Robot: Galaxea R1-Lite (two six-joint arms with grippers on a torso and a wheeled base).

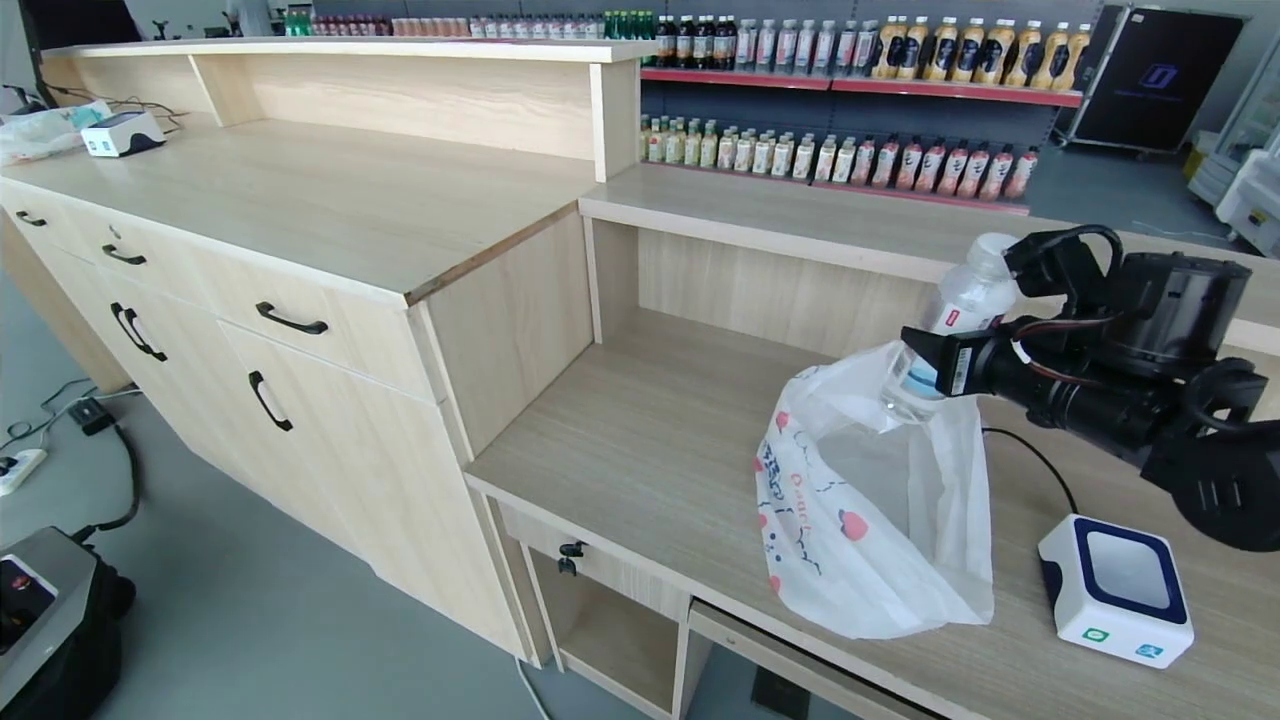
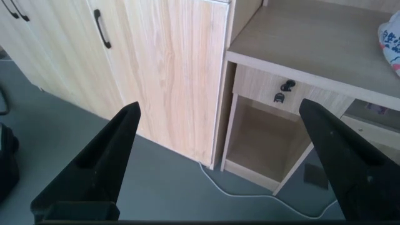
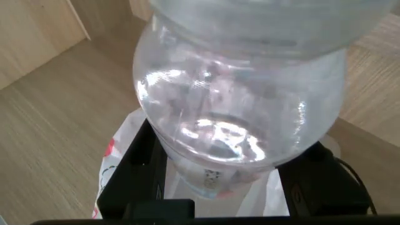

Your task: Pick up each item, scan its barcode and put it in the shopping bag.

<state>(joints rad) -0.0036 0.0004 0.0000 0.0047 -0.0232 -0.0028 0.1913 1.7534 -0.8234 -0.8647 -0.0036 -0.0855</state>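
Bottle point(image 1: 965, 300) in grip of right pincer point(image 1: 920, 370), at shopping bag point(image 1: 870, 530) mouth; left pincer point(image 2: 219, 107) spread.

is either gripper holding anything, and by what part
The right gripper holds the clear bottle by its lower body, above the shopping bag. The left gripper is open and empty.

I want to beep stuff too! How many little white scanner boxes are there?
2. One scanner box sits on the low counter beside the shopping bag; the other is far left on the high counter.
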